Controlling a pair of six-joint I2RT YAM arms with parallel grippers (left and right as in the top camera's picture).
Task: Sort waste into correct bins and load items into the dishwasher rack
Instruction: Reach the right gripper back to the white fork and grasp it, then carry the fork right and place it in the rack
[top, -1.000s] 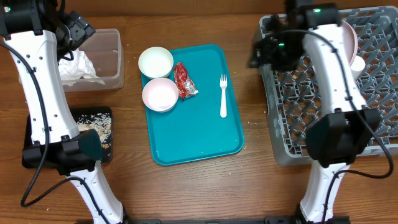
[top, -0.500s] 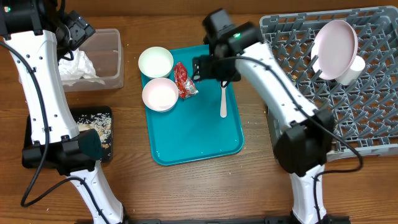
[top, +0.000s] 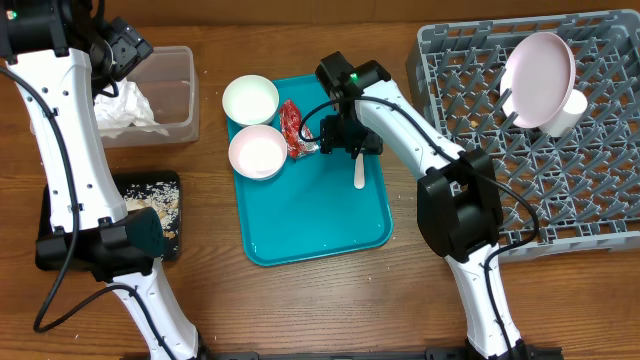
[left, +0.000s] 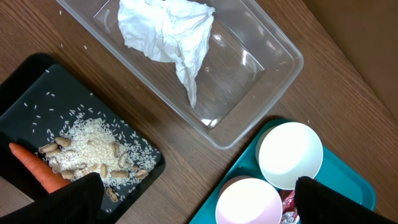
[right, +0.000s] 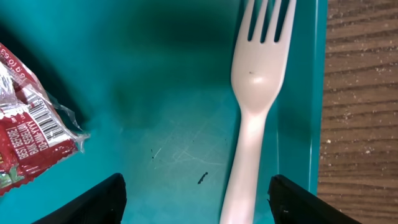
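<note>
My right gripper (top: 350, 135) is open and empty, low over the teal tray (top: 310, 215). In the right wrist view its fingers (right: 199, 202) straddle the handle of a white plastic fork (right: 255, 93) without touching it. The fork's handle end (top: 358, 175) shows below the gripper in the overhead view. A red wrapper (top: 293, 128) lies to its left, also in the right wrist view (right: 31, 130). A white bowl (top: 250, 98) and a pink bowl (top: 258, 152) sit on the tray's left. My left gripper (top: 118, 48) is open and empty, high over the clear bin (top: 175, 90).
The grey dishwasher rack (top: 560, 170) at right holds a pink plate (top: 540, 65) and a white cup (top: 572, 110). The clear bin holds crumpled tissue (left: 171, 31). A black tray (left: 37, 93) holds rice, peanuts and a carrot (left: 31, 171).
My right arm has swung left from the dishwasher rack to the tray and come down over the fork. The left arm has not moved.
</note>
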